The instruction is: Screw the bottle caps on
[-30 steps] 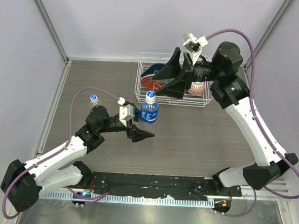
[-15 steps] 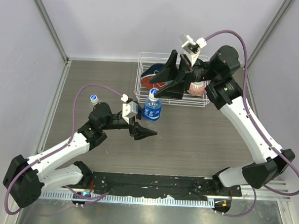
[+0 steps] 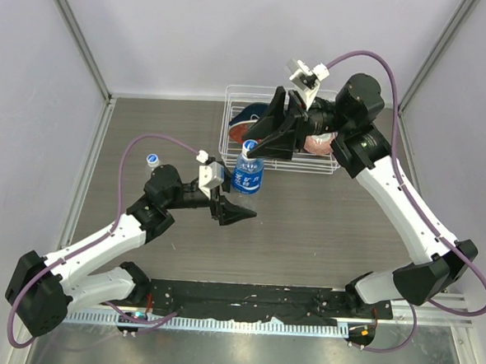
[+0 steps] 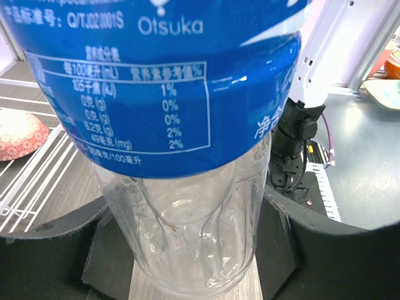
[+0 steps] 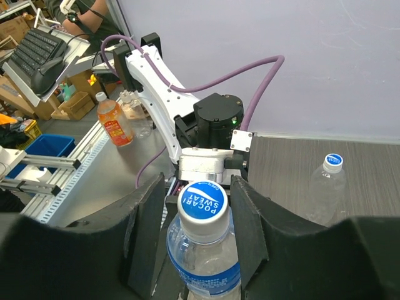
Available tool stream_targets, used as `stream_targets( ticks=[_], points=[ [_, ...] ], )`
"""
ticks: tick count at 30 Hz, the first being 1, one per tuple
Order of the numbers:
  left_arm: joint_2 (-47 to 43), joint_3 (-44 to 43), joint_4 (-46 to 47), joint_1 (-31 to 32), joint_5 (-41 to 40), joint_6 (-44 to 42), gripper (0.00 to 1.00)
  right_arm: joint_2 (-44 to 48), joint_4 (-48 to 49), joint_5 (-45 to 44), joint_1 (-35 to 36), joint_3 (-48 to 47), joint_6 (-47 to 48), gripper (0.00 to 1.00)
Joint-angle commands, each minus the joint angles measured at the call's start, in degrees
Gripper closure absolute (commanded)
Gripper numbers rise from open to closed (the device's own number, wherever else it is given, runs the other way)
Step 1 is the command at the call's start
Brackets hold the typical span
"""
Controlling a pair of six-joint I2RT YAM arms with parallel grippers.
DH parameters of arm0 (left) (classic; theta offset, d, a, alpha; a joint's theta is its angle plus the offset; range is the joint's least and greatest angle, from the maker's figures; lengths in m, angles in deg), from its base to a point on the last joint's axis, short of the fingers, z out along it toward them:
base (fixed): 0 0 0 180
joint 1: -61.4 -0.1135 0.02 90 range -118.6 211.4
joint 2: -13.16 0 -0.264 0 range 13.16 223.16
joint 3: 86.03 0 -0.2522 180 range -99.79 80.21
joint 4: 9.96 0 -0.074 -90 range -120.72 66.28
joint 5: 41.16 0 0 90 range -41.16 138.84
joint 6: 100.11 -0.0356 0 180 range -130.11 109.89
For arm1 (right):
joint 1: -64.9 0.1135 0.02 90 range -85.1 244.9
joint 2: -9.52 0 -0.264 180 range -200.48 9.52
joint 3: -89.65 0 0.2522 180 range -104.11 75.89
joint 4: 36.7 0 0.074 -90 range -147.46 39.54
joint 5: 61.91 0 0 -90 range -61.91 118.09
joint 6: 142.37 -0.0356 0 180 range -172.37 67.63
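Note:
The blue-labelled bottle [image 3: 247,176] is tilted near the table's middle, just in front of the basket. My left gripper [image 3: 240,200] is shut on its clear lower body [image 4: 181,231], a black finger pressing each side. Its blue-and-white cap [image 5: 202,203] sits on the neck. My right gripper [image 5: 199,212] reaches down from the far right and straddles that cap, jaws open with a slim gap on each side. The plain bottle [image 3: 152,163] stands alone at the far left with a blue cap [image 5: 334,161] on top.
A white wire basket [image 3: 310,170] sits at the back centre, holding red, blue and pink items, directly behind the held bottle. Grey walls and metal posts close in the table's left, back and right. An orange drink bottle [image 5: 114,124] stands on the bench beyond the table.
My left gripper carried the labelled bottle a little to the right and towards the basket. My right gripper came down and left over the cap, and its jaws narrowed around it.

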Motion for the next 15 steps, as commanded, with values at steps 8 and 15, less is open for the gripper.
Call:
stream_targets(
  ticks=[8,15],
  points=[
    [-0.23,-2.06,3.53,0.24,-1.97,0.96,1.00,0.79,1.32,-0.02,1.14,0.71,0.31,0.58],
    [-0.67,-1.70,3.88,0.15,-2.94,1.22,1.00,0.61,1.14,-0.81,1.14,1.15,0.13,0.86]
  ],
)
